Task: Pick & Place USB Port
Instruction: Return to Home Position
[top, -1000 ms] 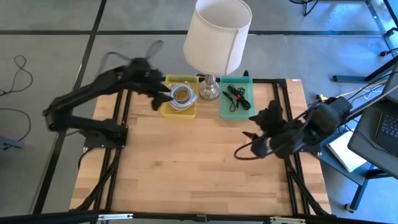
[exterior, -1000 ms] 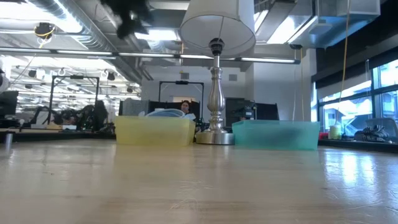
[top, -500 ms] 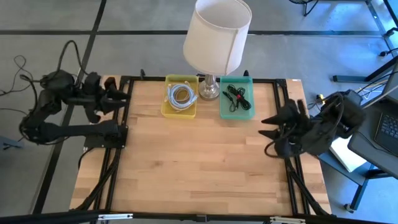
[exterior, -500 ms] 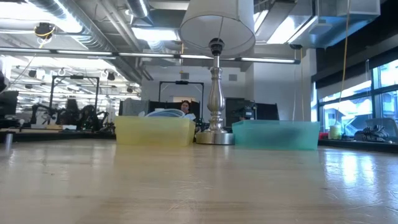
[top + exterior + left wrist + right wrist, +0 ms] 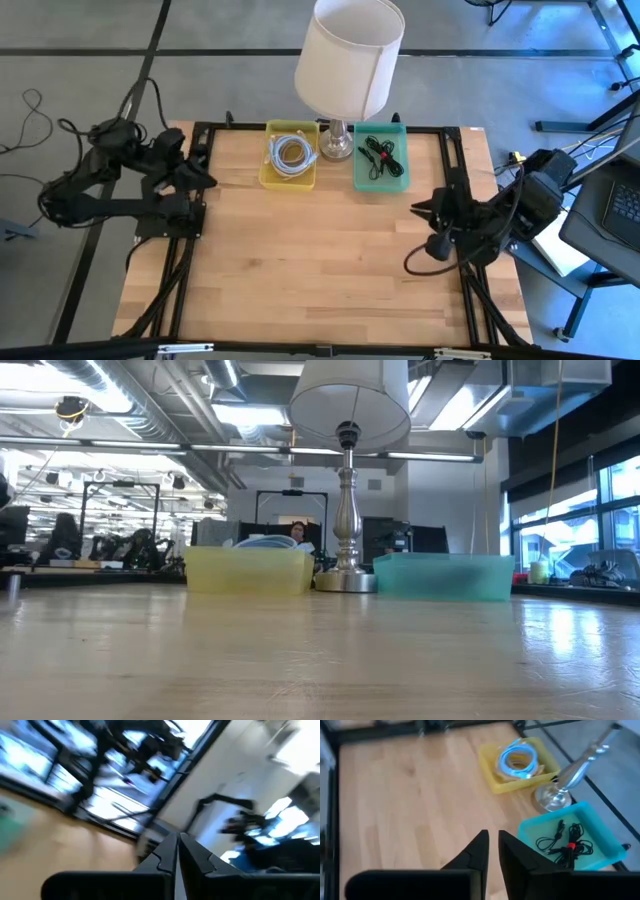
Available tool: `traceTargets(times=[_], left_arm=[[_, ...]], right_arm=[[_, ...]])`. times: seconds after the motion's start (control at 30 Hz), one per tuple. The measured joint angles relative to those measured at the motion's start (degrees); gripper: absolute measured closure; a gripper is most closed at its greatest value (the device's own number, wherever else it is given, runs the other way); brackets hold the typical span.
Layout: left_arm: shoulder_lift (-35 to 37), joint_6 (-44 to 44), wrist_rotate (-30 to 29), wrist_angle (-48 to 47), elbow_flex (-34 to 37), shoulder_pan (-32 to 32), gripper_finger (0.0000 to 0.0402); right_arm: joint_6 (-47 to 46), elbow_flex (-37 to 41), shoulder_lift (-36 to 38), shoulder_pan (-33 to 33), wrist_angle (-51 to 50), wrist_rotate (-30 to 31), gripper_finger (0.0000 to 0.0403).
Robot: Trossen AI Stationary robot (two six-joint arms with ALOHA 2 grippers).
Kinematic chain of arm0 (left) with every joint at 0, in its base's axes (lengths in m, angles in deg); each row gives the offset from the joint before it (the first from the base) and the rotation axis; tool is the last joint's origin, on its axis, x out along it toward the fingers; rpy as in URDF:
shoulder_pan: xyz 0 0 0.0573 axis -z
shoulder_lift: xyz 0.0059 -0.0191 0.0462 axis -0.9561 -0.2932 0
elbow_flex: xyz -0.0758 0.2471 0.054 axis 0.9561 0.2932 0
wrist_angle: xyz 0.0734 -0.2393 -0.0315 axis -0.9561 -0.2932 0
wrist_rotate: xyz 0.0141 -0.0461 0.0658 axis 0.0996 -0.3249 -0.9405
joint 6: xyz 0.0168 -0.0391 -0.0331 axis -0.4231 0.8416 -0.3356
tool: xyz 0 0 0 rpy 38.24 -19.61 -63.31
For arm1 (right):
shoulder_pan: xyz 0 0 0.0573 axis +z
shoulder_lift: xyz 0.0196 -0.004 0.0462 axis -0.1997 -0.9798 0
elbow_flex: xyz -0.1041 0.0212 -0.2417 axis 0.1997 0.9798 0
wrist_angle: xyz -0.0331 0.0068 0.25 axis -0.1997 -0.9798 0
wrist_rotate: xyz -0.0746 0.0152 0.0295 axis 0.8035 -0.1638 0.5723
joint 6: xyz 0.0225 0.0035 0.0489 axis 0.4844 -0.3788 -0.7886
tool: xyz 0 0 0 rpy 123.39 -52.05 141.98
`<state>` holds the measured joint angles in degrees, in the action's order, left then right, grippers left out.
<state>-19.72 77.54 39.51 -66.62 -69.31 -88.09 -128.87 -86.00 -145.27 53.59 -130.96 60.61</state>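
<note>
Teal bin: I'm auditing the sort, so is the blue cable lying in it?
No, the blue cable is coiled in the yellow bin; the teal bin holds thin black leads.

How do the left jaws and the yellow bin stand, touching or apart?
Apart. The high view shows a wide strip of bare tabletop between the left gripper and the yellow bin.

2 coiled cables, blue and seemingly light brown, lie in the yellow bin.
</note>
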Motion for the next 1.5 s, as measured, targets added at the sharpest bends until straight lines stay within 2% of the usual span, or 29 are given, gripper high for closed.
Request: traceTargets(times=[0.1, 0.23, 0.3, 0.37, 0.47, 0.57, 0.63, 0.73, 0.83, 0.93, 1.07, 1.17, 1.27, 1.37, 1.5], left_arm=[[0.31, 7.12, 2.93, 2.40, -0.08, 0.05, 0.0386], [1.13, 6.01, 2.22, 1.38, -0.12, 0.12, 0.0384], [1.12, 7.10, 1.79, -2.13, -0.16, 0.12, 0.0385], [0.36, 12.08, 1.55, -3.96, -0.04, 0.12, 0.0386], [0.21, 12.66, 1.52, -9.05, -0.04, 0.12, 0.0386], [0.32, 16.52, 0.21, -15.34, -0.09, 0.07, 0.0385], [0.03, 14.90, -1.98, -18.22, -0.06, 0.14, 0.0385], [0.16, 6.43, -4.92, -16.91, 0.00, 1.31, 0.0386], [0.16, -0.06, -6.11, -7.26, 3.63, 4.67, 0.0384], [-0.53, -3.70, -6.52, 11.96, 11.83, 9.44, 0.0380], [-3.74, -6.77, -6.96, 36.97, 24.37, 16.96, 0.0375], [-8.90, -8.34, -11.39, 51.35, 31.45, 23.05, 0.0375], [-13.52, -15.28, -16.66, 63.55, 34.08, 27.28, 0.0377], [-16.12, -21.45, -18.32, 64.98, 34.18, 28.66, 0.0379], [-16.85, -25.28, -18.06, 61.58, 34.23, 27.60, 0.0373]], right_arm=[[3.20, 0.00, 0.02, -0.02, 1.01, -3.53, 0.0351], [3.48, 0.00, 0.04, -0.05, 2.28, -4.22, 0.0350], [6.26, 0.00, 0.02, -0.05, 4.46, -4.23, 0.0350], [10.14, 0.00, 0.02, -0.05, 7.46, -4.49, 0.0350], [12.67, 0.00, 0.02, -0.05, 9.17, -6.45, 0.0350], [13.26, 0.00, 0.04, -0.05, 8.99, -12.28, 0.0349], [11.63, 0.00, 0.00, 0.04, 9.01, -12.08, 0.0349], [9.42, -0.04, -0.56, 0.88, 10.90, -9.87, 0.0349], [7.71, -0.02, -3.18, 3.15, 12.61, -9.58, 0.0349], [3.35, -0.02, -6.64, 5.39, 12.76, -7.53, 0.0349], [-1.58, 0.00, -11.44, 6.44, 11.77, -0.55, 0.0349], [-1.32, 0.00, -13.57, 5.90, 13.87, 0.35, 0.0350], [1.75, 0.00, -14.48, 3.15, 17.06, -2.53, 0.0355], [10.08, 0.00, -14.43, 0.03, 24.54, -4.98, 0.0372], [23.02, 2.78, -13.88, -5.09, 36.22, -13.23, 0.0397]])
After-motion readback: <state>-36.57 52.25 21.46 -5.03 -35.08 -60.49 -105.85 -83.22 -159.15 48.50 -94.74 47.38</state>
